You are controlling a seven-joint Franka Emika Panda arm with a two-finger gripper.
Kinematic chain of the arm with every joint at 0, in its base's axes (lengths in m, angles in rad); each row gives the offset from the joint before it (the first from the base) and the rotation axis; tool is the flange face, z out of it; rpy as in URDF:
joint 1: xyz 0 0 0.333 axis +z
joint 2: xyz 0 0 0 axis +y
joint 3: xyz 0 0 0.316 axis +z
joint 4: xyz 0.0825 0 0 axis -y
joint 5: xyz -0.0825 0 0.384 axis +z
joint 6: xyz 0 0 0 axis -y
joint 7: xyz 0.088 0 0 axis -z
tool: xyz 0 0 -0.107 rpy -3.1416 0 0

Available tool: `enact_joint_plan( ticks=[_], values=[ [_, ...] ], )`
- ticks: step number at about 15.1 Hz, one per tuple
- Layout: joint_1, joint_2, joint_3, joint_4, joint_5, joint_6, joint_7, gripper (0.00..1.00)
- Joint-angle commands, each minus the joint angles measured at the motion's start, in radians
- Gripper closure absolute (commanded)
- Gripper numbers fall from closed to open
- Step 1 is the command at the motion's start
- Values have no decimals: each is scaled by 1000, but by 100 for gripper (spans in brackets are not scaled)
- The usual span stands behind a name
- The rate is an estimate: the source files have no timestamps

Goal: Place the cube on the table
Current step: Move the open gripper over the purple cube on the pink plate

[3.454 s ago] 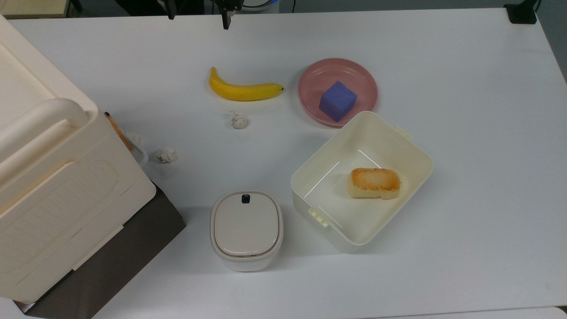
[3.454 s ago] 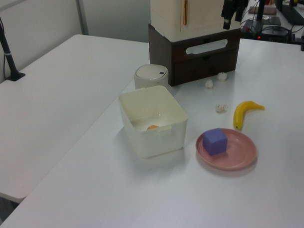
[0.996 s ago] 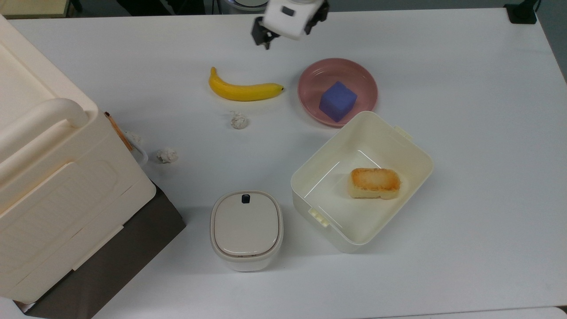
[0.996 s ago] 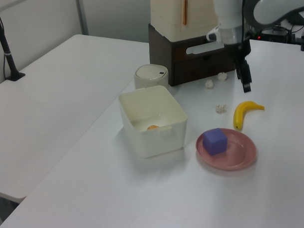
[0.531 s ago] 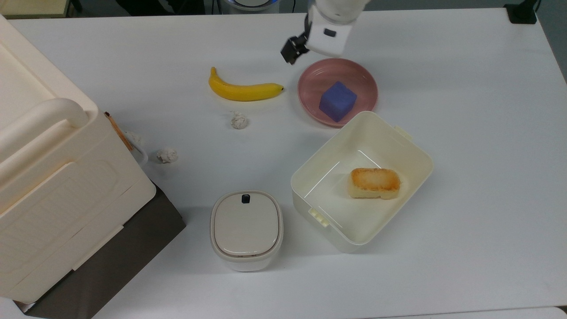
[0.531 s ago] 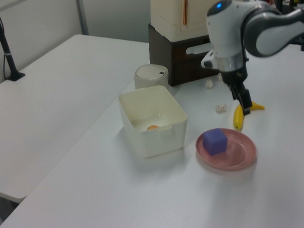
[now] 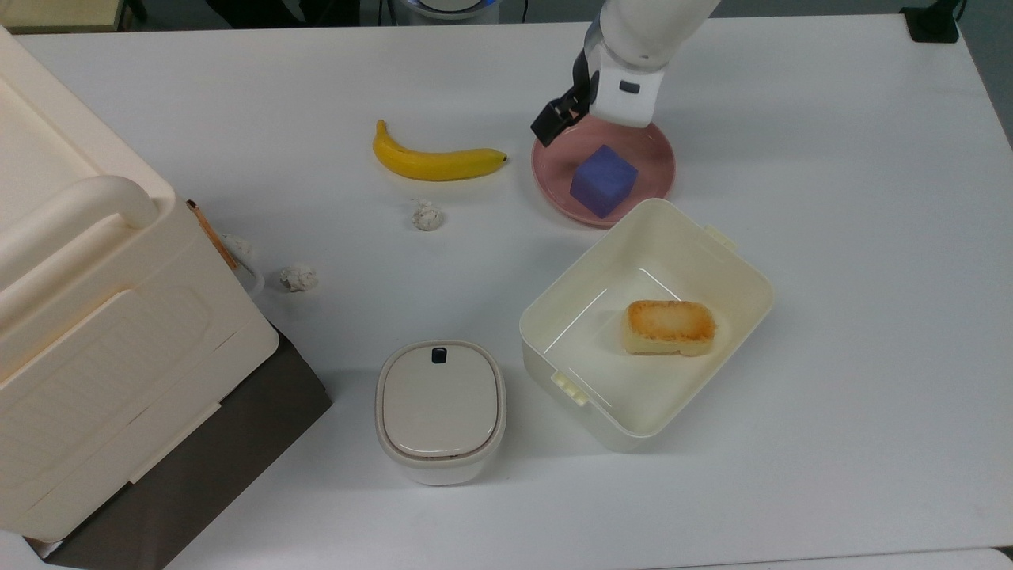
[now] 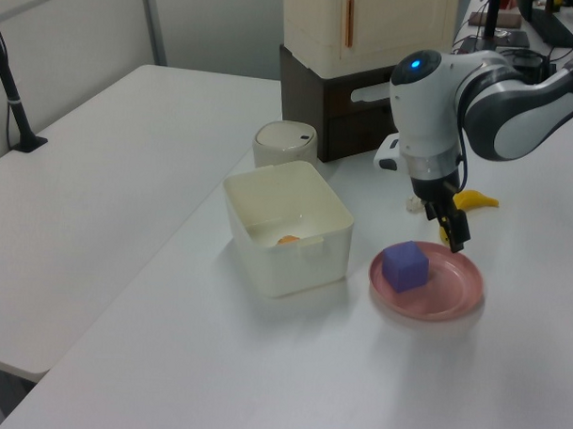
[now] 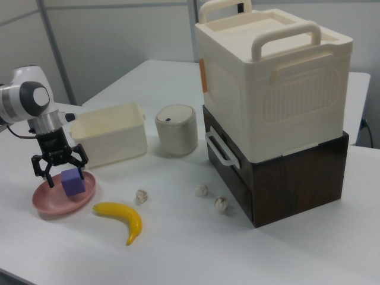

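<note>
The approach step is in hand: the claw (image 9: 60, 167) hangs spread and empty just above the blue-purple cube (image 9: 73, 181) on the pink plate (image 9: 50, 202), so next it should sink astride the cube, clench, and carry it to the white surface (image 7: 831, 198).

cube (image 7: 603, 180) on plate (image 7: 657, 158) | top view: banana (image 7: 435, 161) left of plate | box (image 7: 736, 285) below plate
</note>
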Motion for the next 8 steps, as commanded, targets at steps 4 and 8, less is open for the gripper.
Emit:
enact_joint_plan(
  ticks=[4,8],
  values=[
    [18,99,-2,20,-116,111,174,0],
    [31,127,1,37,-116,111,196,0]
  ],
)
